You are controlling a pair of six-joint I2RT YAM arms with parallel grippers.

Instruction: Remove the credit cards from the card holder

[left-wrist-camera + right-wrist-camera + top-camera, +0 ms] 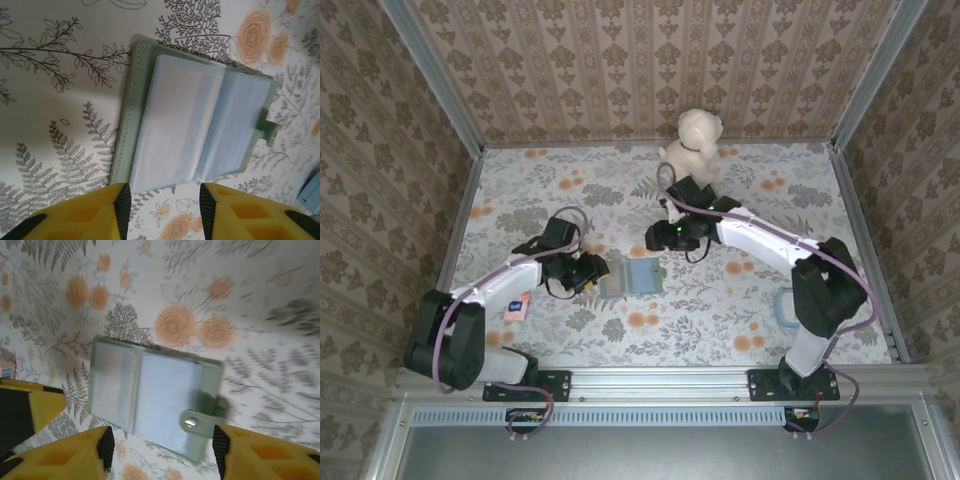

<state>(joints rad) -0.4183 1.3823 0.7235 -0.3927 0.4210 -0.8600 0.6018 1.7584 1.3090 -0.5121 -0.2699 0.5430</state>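
The sage-green card holder (632, 275) lies open and flat on the floral table, its pale blue sleeves (195, 125) facing up. I cannot make out any credit cards in the sleeves. My left gripper (592, 272) sits just left of the holder. In the left wrist view it (162, 210) is open, and the holder's edge lies just ahead of the fingertips. My right gripper (660, 237) hovers at the holder's far side. In the right wrist view it (162, 450) is open, with the holder (150, 385) and its snap tab (192, 421) in front of the jaws.
A small white-and-pink card (517, 306) lies beside the left arm. A plush bear (692, 145) sits at the back wall. A light blue object (785, 308) rests near the right arm's base. Patterned walls close in the table on three sides.
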